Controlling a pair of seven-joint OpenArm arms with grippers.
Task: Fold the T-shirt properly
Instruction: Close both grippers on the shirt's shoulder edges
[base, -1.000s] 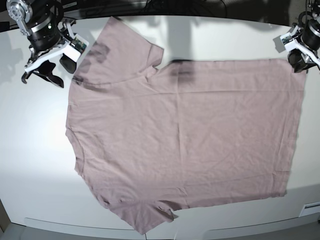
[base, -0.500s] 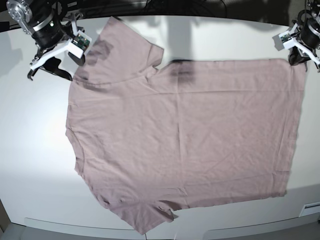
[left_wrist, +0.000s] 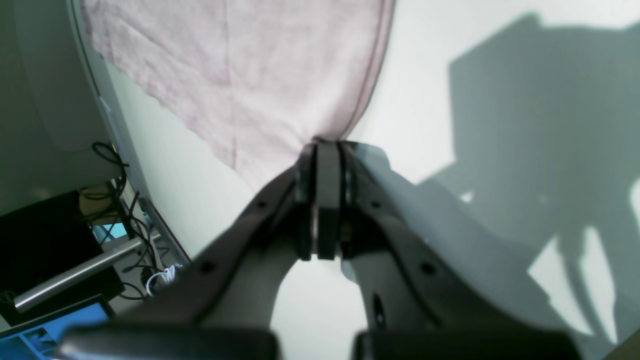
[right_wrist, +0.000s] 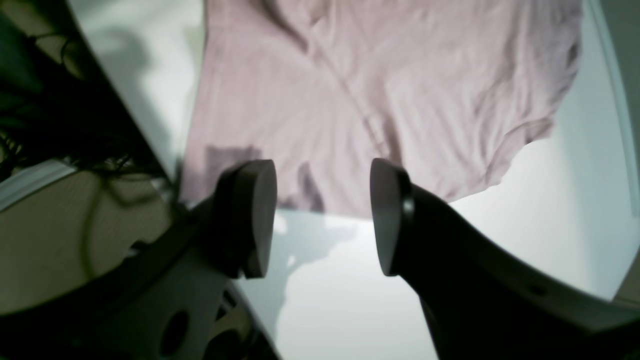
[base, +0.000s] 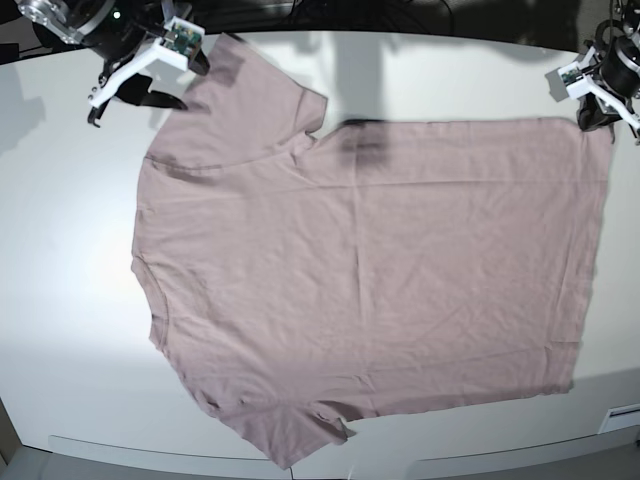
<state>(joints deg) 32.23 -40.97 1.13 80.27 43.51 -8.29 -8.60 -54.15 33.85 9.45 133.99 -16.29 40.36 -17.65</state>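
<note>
The dusty-pink T-shirt (base: 370, 270) lies spread flat on the white table, sleeves at the left and hem at the right. My left gripper (base: 597, 118) is at the shirt's far right hem corner. In the left wrist view its jaws (left_wrist: 327, 147) are pressed together with the T-shirt's corner (left_wrist: 240, 65) pinched at their tips. My right gripper (base: 135, 100) hovers at the far left, beside the far sleeve. In the right wrist view it (right_wrist: 322, 215) stands open, its fingers straddling the sleeve's edge (right_wrist: 380, 85) with nothing between them.
The white table (base: 70, 250) extends left of the shirt and along the front edge. Past the table's rim lie cables and a metal bar (left_wrist: 75, 275). Dark cables (right_wrist: 60, 115) also sit beyond the far edge near the right gripper.
The left gripper has shut on the hem corner. The right gripper has moved toward the table's far edge and rightward, up to the far sleeve, staying open.
</note>
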